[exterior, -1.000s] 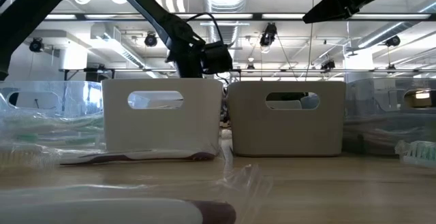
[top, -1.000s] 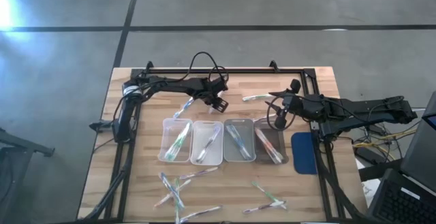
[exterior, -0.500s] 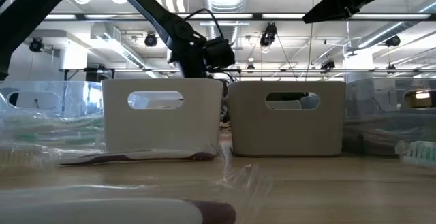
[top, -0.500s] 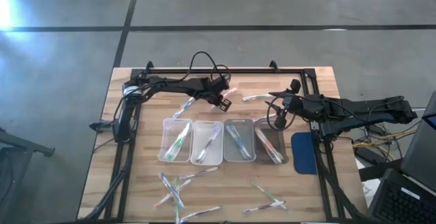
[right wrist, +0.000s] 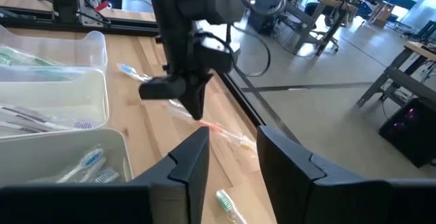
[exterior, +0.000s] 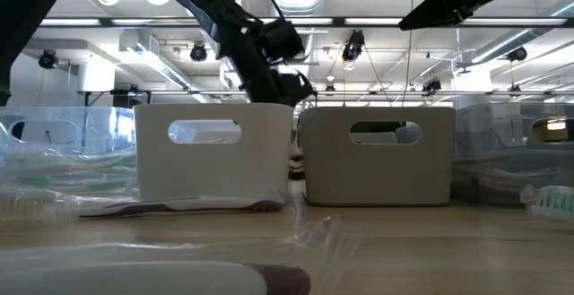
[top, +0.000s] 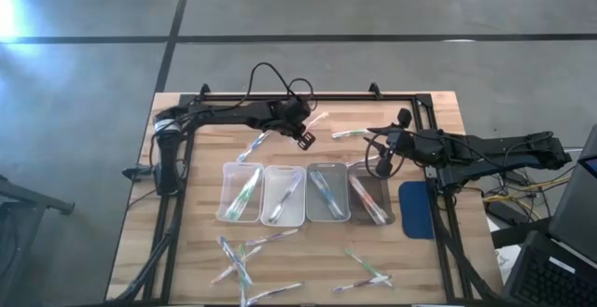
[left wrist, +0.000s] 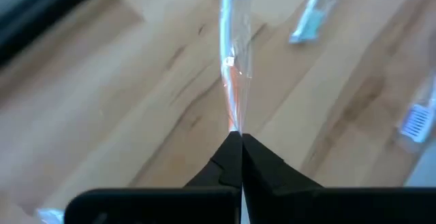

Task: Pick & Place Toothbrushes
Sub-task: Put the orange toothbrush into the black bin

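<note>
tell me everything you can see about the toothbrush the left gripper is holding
The toothbrush is a thin stick in clear, crinkly wrapping with an orange-red streak along its middle. The left gripper has its jaws shut partway along it, so it sticks out past the tips above the wooden table. The right wrist view shows it slanting down from the gripper toward the table's far edge; whether that end touches the wood is unclear.

Low view: the four trays [exterior: 215, 151] hide the left hand [exterior: 291, 87] tips and whatever they pinch. Left wrist view: the clamped toothbrush [left wrist: 233, 81] runs past the frame edge; its head is cut off.
</note>
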Robot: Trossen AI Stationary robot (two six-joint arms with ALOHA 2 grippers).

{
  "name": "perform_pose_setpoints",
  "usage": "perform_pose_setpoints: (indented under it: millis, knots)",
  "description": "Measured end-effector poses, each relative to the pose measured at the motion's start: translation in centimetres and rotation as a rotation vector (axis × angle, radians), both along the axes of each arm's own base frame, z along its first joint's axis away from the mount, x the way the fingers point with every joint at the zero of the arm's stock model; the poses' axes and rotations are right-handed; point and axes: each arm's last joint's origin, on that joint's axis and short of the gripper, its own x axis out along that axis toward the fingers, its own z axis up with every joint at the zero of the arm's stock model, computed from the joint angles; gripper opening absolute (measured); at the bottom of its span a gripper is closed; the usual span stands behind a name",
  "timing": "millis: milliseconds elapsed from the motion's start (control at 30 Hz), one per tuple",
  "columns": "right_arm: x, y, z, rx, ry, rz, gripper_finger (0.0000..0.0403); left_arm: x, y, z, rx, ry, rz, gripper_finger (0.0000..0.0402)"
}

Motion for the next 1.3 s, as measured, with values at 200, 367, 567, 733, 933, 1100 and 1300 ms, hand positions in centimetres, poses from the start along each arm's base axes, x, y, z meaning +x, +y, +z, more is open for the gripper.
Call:
perform_pose_setpoints:
  millis: [200,367,567,733,933,1100,1300]
  knots:
    - [0.0,0.0,0.0,0.000,0.000,0.000,0.0105,-0.3,-0.9,1.7,0.131,0.036,-0.132,0.0000]
    - [-0.1,-0.1,0.0,-0.010,-0.004,-0.036,0.0096,-0.4,-2.3,2.1,0.248,0.128,-0.275,0.0000]
    - [-0.3,-0.7,0.3,0.029,-0.033,-0.141,0.0096,0.1,-4.4,2.1,0.467,0.281,-0.468,0.0000]
    - [-0.6,-1.6,0.2,0.093,-0.020,-0.225,0.0108,0.7,-6.0,2.6,0.709,0.428,-0.499,0.0000]
    - [-1.2,-2.6,-0.6,0.148,0.027,-0.319,0.0123,1.6,-7.5,3.4,0.900,0.479,-0.573,0.0000]
    - [-1.2,-2.9,-0.8,0.217,0.041,-0.251,0.0136,2.2,-8.5,3.9,1.034,0.516,-0.709,0.0000]
    - [-1.1,-2.8,-1.0,0.341,0.060,-0.073,0.0149,3.1,-9.9,4.8,1.185,0.506,-0.800,0.0000]
